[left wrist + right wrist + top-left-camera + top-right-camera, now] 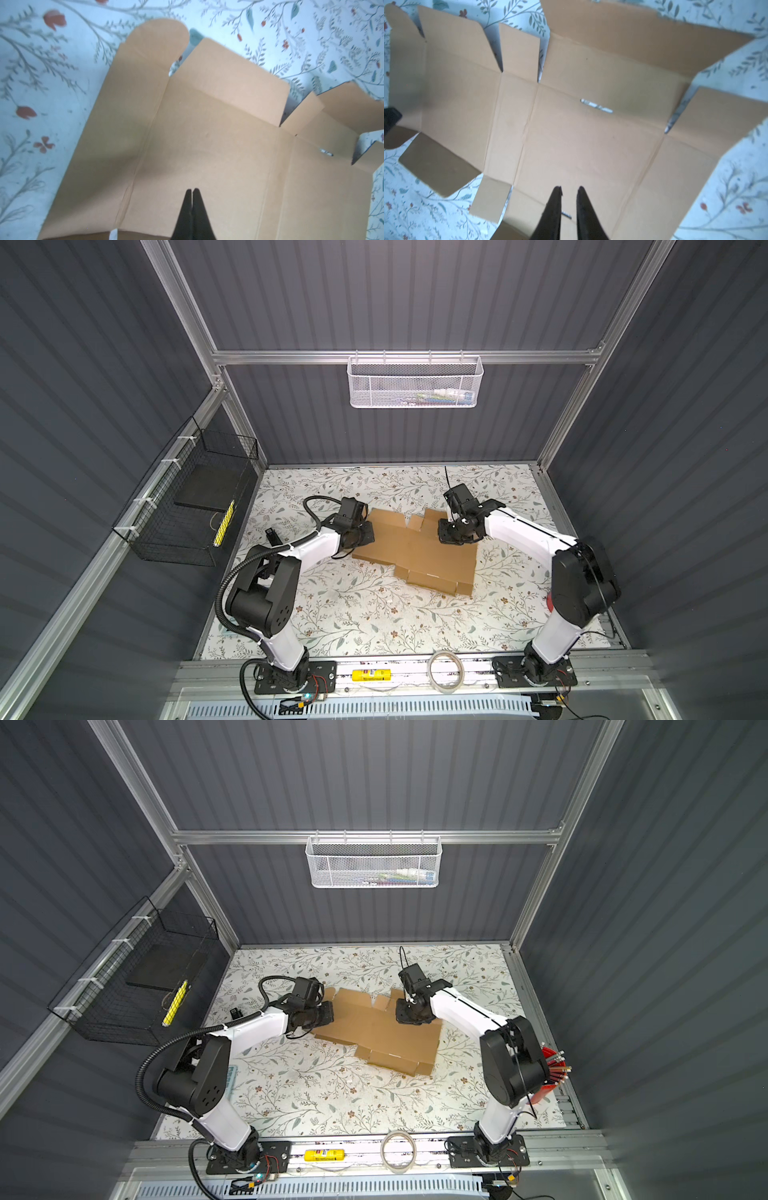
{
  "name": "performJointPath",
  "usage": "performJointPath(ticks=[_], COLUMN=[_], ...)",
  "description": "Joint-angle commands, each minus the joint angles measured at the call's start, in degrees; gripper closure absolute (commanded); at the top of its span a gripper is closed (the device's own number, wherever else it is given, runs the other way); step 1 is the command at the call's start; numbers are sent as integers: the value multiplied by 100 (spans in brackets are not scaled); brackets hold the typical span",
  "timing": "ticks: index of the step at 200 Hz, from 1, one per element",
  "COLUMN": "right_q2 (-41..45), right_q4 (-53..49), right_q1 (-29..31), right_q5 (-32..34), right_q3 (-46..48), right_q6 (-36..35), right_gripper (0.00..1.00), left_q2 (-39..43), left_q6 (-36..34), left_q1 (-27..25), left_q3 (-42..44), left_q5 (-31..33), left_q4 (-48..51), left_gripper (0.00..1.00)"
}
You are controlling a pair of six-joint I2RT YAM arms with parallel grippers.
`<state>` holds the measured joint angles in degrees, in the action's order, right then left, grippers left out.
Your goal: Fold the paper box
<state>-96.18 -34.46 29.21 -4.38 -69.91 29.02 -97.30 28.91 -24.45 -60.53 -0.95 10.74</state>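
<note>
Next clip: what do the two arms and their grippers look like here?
Both arms match: glossy white link shells between bulky black joint housings, on black base plates. The left arm carries a thick black corrugated hose; the right arm only a thin black cable. The left gripper and right gripper have plain black fingers tapering to narrow tips. No markings visible.

The box (419,549) lies flat on the bench (365,614). On the box's near side the bench is bare, with wide room to pass; beyond its far edge runs a narrower bare strip. The left claw (192,190) (tips together) hangs over the box's left edge. The right claw (569,188), tips slightly apart, hangs over its far right corner. There the flaps (415,522) lift slightly.
</note>
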Motion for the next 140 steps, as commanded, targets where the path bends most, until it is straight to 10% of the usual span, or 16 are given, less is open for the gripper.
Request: performJointPath(ticks=[1, 140], right_q2=[425, -296], right_q4=[-88, 883], right_q1=[243, 697], right_q5=[185, -17], right_q3=[526, 1341], right_q6=[470, 1068], right_gripper=[81, 83], left_q2=[-205, -919], left_q6=[-394, -479], left_q1=[14, 63], left_q3=[-391, -244], left_q5=[189, -6], left_q4=[313, 224], left_gripper=[100, 100])
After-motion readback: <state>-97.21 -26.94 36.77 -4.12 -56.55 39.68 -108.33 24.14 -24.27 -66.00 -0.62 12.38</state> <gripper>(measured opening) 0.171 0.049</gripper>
